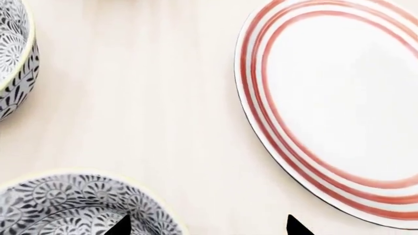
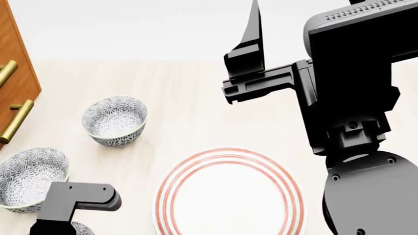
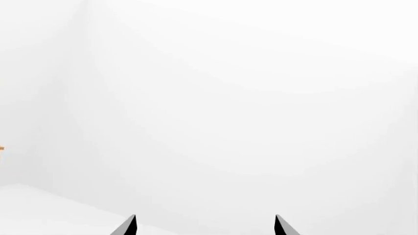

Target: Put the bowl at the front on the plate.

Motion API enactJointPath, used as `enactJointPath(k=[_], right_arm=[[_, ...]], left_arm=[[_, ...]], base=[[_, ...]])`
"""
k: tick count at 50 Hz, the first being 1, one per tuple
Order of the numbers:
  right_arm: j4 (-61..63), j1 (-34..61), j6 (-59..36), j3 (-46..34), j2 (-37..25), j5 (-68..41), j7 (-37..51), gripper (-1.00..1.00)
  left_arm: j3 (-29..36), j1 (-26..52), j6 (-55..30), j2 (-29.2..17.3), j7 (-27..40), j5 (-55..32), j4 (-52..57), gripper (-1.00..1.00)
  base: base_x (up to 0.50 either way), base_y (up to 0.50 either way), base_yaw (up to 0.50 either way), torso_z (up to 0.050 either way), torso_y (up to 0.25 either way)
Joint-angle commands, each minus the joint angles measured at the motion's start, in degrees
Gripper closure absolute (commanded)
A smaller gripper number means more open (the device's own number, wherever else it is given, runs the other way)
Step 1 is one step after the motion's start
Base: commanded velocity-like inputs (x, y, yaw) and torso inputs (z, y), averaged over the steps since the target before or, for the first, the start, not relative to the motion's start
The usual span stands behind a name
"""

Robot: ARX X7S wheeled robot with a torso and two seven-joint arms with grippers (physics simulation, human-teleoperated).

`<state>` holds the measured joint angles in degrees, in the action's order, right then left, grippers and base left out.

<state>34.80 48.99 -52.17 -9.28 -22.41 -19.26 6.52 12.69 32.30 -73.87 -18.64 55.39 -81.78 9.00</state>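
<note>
The bowl (image 1: 72,205), grey-blue floral, lies closest to me. In the head view only a sliver of this bowl (image 2: 81,228) shows under my left arm (image 2: 75,198). My left gripper (image 1: 209,227) is open and hovers above the bowl's rim. One fingertip (image 1: 121,226) is over the bowl's inside, the other over bare table beside it. The plate (image 1: 339,107), white with red rings, lies flat just past that side, and the head view shows the plate (image 2: 228,193) at bottom centre. My right gripper (image 3: 205,226) is open and holds nothing. It is raised high, where the right wrist view shows the right gripper (image 2: 251,44) facing a white wall.
Two more patterned bowls stand on the pale wooden table: the middle bowl (image 2: 29,178) (image 1: 13,58) and the far bowl (image 2: 114,120). A wooden cabinet (image 2: 16,63) with brass handles (image 2: 16,120) is at the left. My right arm (image 2: 353,98) fills the right side.
</note>
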Motion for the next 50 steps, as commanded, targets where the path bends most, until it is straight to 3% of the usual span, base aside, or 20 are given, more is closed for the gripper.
enactJointPath(k=[1, 49, 50], right_arm=[[0.0, 0.1, 0.0, 0.0, -0.1, -0.1, 0.2, -1.00], [0.2, -0.5, 0.3, 0.1, -1.1, -0.5, 1.2, -1.00], [0.2, -0.5, 0.4, 0.1, -1.1, -0.5, 1.2, -1.00]], left_arm=[[1.6, -0.8, 1.2, -0.7, -1.1, 1.5, -0.5, -1.00], [4.3, -4.5, 3.8, -2.2, -1.1, 0.4, -1.8, -1.00], [3.9, -4.6, 3.9, -2.1, -0.1, 0.2, -2.2, 1.00]], base=[[0.00, 0.00, 0.00, 0.000, 0.000], [0.00, 0.00, 0.00, 0.000, 0.000], [0.00, 0.00, 0.00, 0.000, 0.000]])
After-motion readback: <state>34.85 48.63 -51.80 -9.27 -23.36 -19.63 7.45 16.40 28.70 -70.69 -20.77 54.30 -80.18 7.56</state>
